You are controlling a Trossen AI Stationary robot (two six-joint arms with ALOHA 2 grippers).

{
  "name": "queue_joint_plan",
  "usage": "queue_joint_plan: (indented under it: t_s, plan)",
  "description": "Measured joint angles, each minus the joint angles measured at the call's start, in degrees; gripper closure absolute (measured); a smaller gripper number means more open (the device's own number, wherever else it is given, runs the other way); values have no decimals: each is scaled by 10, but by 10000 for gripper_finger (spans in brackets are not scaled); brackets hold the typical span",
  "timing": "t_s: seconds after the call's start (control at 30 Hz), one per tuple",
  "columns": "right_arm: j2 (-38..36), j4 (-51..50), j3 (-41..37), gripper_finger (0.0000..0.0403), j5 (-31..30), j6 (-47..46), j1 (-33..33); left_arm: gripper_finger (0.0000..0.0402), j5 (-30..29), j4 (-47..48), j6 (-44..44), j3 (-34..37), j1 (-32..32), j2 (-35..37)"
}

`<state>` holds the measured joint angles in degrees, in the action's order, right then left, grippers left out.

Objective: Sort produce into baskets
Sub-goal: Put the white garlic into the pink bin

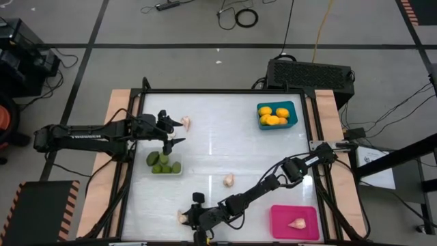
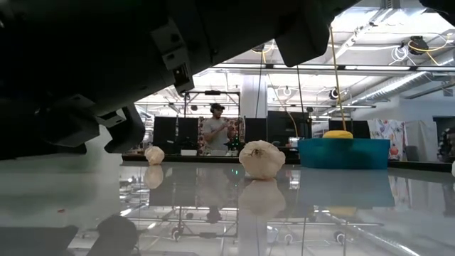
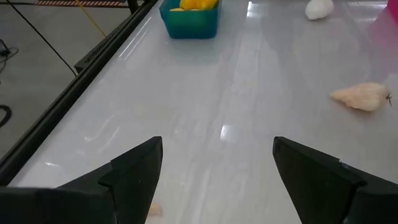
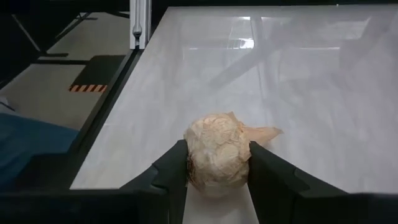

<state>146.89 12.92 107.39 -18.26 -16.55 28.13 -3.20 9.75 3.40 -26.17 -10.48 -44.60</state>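
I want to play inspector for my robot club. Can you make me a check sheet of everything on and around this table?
Surface: white table, shiny, with wooden side edges.
Job's things: blue basket holds yellow fruit; clear basket holds green fruit; pink basket holds one garlic. Loose garlic: one by the left claw, one mid-table, one between the blue and pink baskets, one at the near edge.
Clutter: nothing seen on the table.
Grippers: left claw open, empty, near the clear basket; right claw has its fingers against the near-edge garlic on both sides.
Cables: black loops and a yellow cable on the floor.
Surroundings: black box behind the table; a person standing far off.
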Motion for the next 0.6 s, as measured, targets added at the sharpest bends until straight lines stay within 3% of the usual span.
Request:
queue_joint_plan:
  t_s: [0.3,0.6]
  plan:
    - [-1,-1,0,270,-25,-14,-1,89,0,1,0,0,0,0]
    - [-38,-66,0,271,-47,-36,-3,89,0,-2,0,0,0,0]
